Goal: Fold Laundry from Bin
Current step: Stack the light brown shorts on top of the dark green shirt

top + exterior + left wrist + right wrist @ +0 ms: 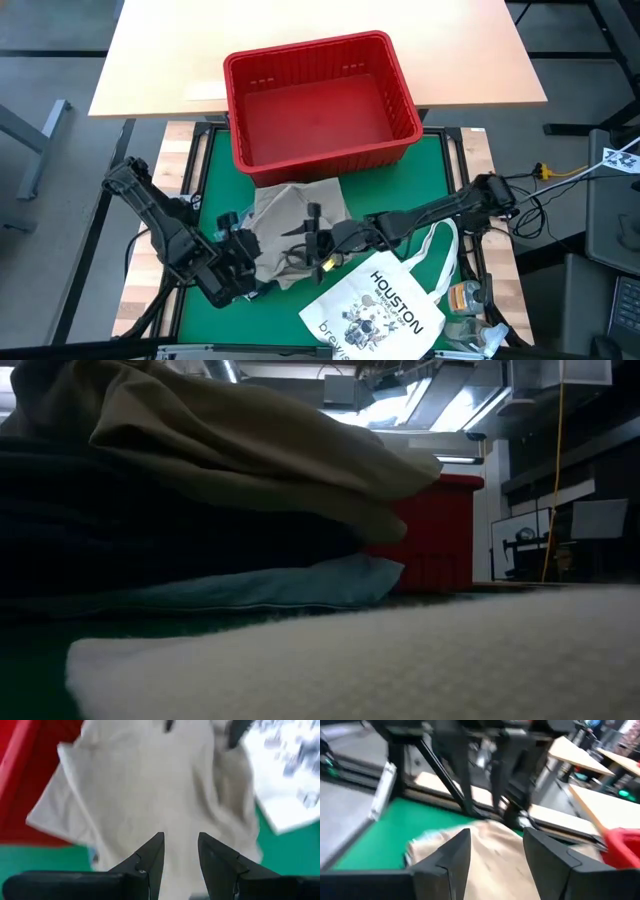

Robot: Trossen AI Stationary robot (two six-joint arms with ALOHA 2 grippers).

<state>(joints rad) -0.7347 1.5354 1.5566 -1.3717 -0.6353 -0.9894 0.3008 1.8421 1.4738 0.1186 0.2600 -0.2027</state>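
**Garments stacked on the green mat, both grippers over the pile**

Overhead camera: the red bin (320, 100) sits at the far side of the table, its long axis running left to right, and nothing shows inside it. Just near of it, on the green mat (430, 165), lies a khaki-tan garment (290, 225), longer from far to near than across. The left gripper (240, 250) is at the garment's left near edge, the right gripper (315, 235) over its right side; from above I cannot tell how wide either stands. A white tote bag (385, 305) printed "HOUSTON" lies to the near right.

Table-height camera: here the stack shows most clearly. The khaki-tan garment (250, 450) lies on top, a navy layer (150, 535) under it, a light blue layer (280, 585) at the bottom, all lying flat and stretching left to right. The bin (440, 530) stands behind them. A pale blurred cloth (400, 660) fills the foreground.

Left wrist camera: the left gripper's (181, 857) fingers stand narrowly apart above the khaki cloth (150, 790), gripping nothing. The bin (30, 775) and tote bag (290, 770) flank the cloth.

Right wrist camera: the right gripper's (496, 852) fingers are spread fairly wide over the khaki cloth (485, 850), empty, with the mat (385, 832) and a corner of the bin (625, 845) in view.
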